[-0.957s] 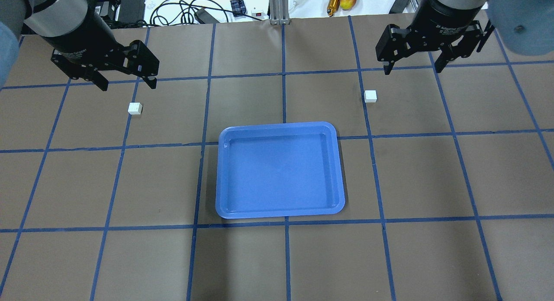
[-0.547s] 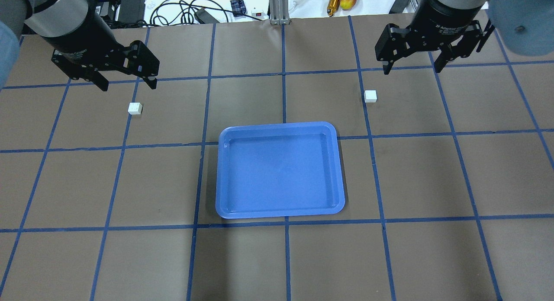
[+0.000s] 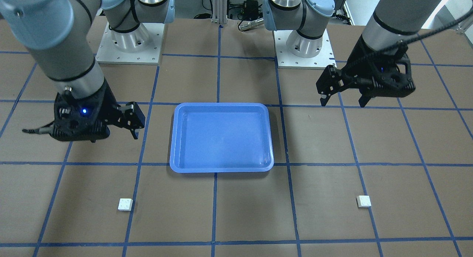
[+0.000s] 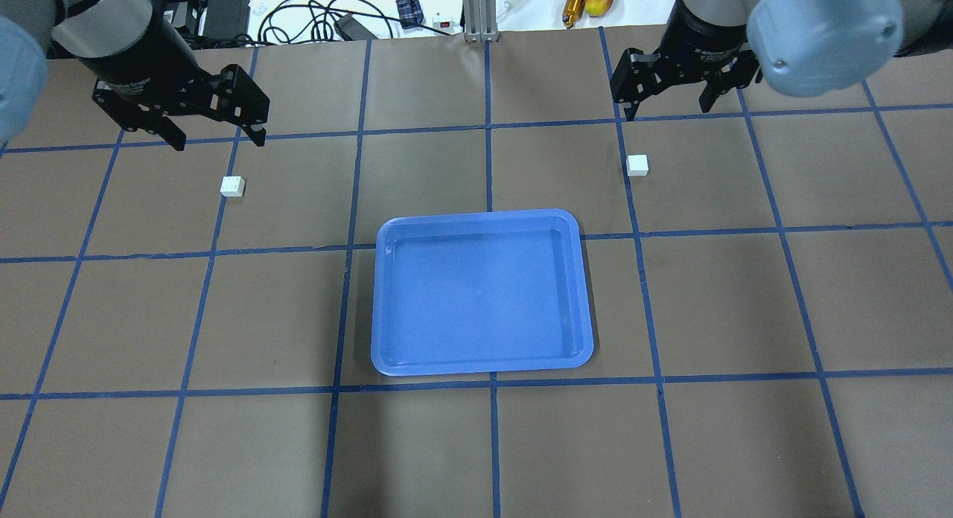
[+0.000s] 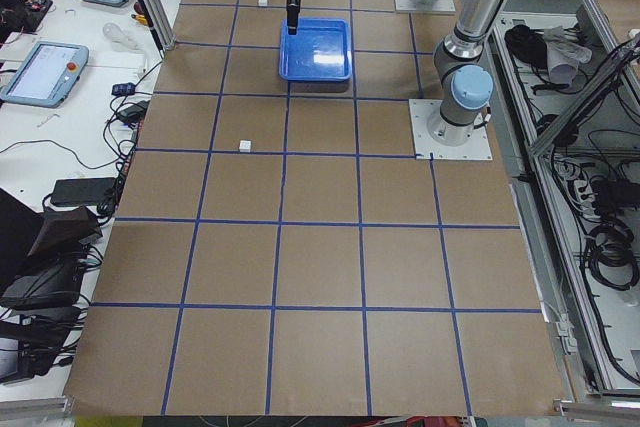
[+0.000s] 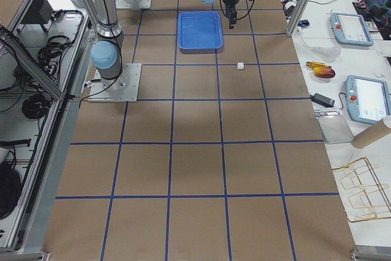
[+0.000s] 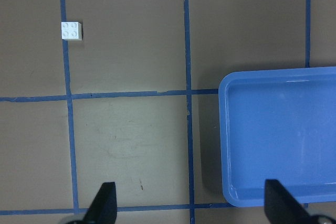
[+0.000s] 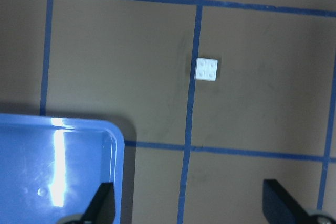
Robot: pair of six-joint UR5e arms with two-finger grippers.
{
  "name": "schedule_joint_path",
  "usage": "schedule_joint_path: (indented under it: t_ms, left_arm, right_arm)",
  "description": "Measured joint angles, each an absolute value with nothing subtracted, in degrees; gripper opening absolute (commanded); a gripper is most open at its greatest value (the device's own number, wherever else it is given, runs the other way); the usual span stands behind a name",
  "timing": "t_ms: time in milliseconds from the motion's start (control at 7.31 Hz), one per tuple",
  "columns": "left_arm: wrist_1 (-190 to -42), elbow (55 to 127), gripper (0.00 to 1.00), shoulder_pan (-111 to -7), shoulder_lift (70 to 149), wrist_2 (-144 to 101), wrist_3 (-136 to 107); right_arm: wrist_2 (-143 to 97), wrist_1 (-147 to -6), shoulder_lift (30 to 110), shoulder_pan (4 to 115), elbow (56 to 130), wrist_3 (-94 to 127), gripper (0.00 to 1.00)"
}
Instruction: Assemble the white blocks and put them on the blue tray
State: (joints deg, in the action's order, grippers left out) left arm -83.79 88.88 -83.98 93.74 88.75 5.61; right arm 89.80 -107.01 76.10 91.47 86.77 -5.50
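Observation:
Two white blocks lie apart on the brown table, studs up. The left white block (image 4: 232,186) (image 3: 363,201) (image 7: 71,30) lies beyond my left gripper (image 4: 217,141) (image 3: 343,102) (image 7: 190,208), which hangs open and empty above the table. The right white block (image 4: 637,164) (image 3: 125,204) (image 8: 207,69) lies near my right gripper (image 4: 665,110) (image 8: 190,205), also open, empty and raised. The blue tray (image 4: 476,215) (image 3: 221,105) (image 7: 226,129) (image 8: 118,145) sits empty at the table's middle, between the blocks and closer to the robot.
Blue tape lines (image 4: 488,123) divide the table into squares. Cables and small devices (image 4: 335,19) lie beyond the far edge. The two arm bases (image 3: 129,43) (image 3: 305,46) stand at the robot's side. Operator tablets (image 5: 45,72) sit on a side bench.
My right gripper has moved left and farther from the robot, toward the line above the right block. My left gripper has shifted slightly away. Both stay open; blocks and tray have not moved.

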Motion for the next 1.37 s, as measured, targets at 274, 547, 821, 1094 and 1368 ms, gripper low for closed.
schedule_joint_path:
  t_ms: [274,547,821,1094,1368]
  left_arm:
    - [-78.91,88.30,1.00,-80.59,100.54,88.76,9.26]
    - [-75.22,87.51,1.00,-76.02,106.88,88.79,14.37]
    - [-70.23,87.37,1.00,-73.95,112.37,90.54,18.18]
    - [-66.50,87.30,1.00,-73.27,116.54,92.24,20.96]
    - [-62.43,87.29,1.00,-73.15,120.76,92.45,22.57]
  right_arm:
    - [88.54,-116.35,68.17,91.19,86.57,-13.79,1.00]
    - [86.02,-121.56,63.08,90.22,86.84,-28.16,1.00]
    - [82.49,-122.79,61.57,88.97,87.20,-45.18,1.00]
    - [72.98,-122.39,61.30,84.73,88.40,-63.18,1.00]
    - [66.37,-122.42,61.08,79.38,91.12,-79.58,1.00]
